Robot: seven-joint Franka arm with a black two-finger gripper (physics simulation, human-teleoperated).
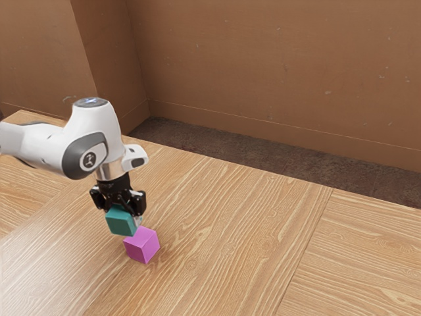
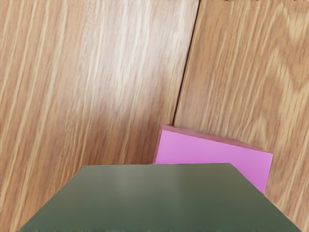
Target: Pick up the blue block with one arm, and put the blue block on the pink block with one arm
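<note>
Pickup done: blue block (rendered teal) is clamped in the pincer, lower left of frame, lifted off the worktop. It is held just over the pink block, offset from it; contact cannot be told. Aligning, lowering, release judged left.

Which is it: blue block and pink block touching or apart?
Cannot tell: in the exterior view the blue block overlaps the pink block at its top, hiding any gap.

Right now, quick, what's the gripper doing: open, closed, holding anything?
Gripper: closed on the blue block, holding it just above the pink block.
</note>
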